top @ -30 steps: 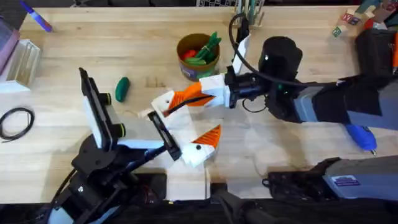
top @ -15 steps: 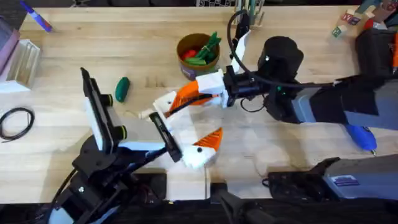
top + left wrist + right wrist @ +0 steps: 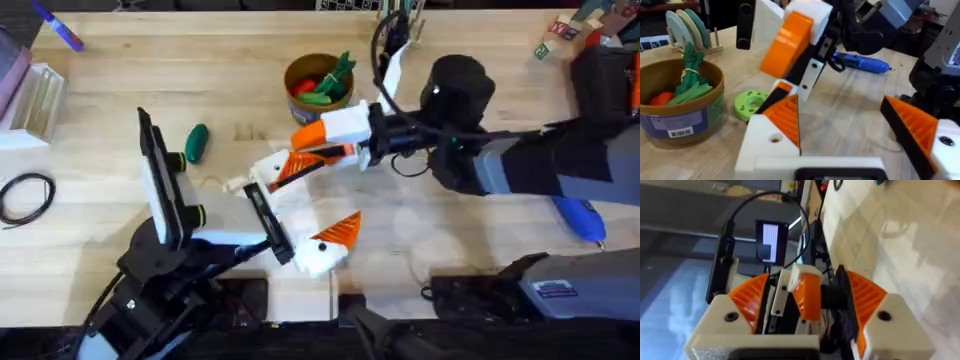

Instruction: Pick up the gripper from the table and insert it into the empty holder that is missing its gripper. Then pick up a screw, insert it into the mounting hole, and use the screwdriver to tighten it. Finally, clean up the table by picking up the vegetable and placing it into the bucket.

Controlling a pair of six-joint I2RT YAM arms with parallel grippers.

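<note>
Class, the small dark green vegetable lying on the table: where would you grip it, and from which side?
Grip the vegetable across its narrow middle, coming straight down from above. It lies flat and apart on the table, long axis pointing roughly away from the arms' bases, so both long sides are free; its rounded ends would likely slip.
</note>
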